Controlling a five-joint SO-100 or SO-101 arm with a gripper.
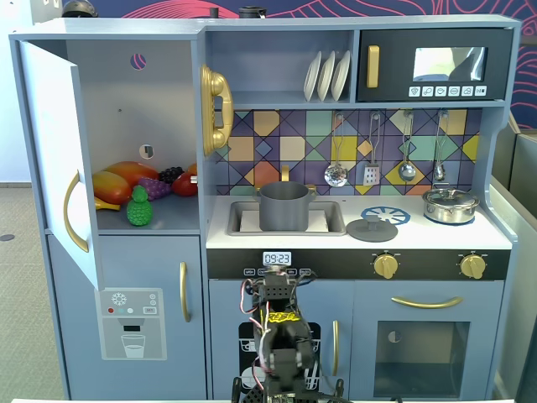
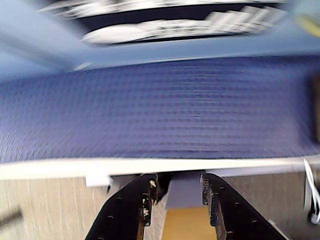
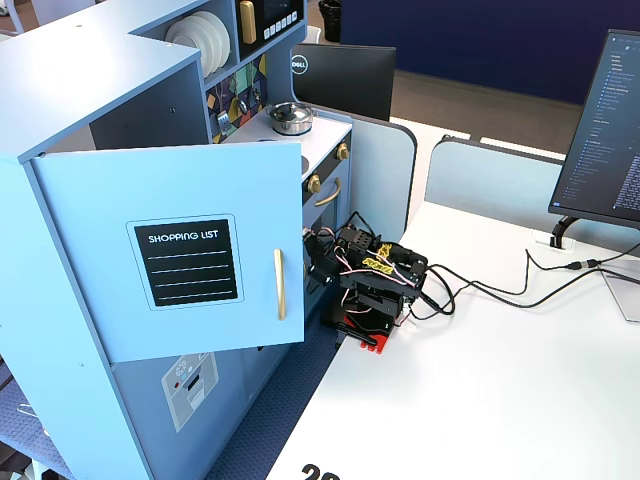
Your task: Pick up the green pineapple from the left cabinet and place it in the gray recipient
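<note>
One small bright green plastic pineapple (image 1: 138, 206) stands upright on the shelf of the tall pale blue-gray left cabinet (image 1: 134, 126), whose door (image 1: 59, 159) hangs swung open. Behind it, from ten to two o'clock, lie one orange-red mango (image 1: 122, 181) and one purple grape bunch (image 1: 159, 183). One matte dark gray cylindrical pot (image 1: 284, 206) sits in the sink, well apart at the pineapple's three o'clock. Three white plates (image 1: 327, 75) stand on the upper shelf, and one shiny steel lidded pot (image 1: 450, 204) rests on the stove. The black two-finger claw (image 2: 176, 192), folded low on the white bench (image 3: 500, 370), is parted with nothing between its fingers.
</note>
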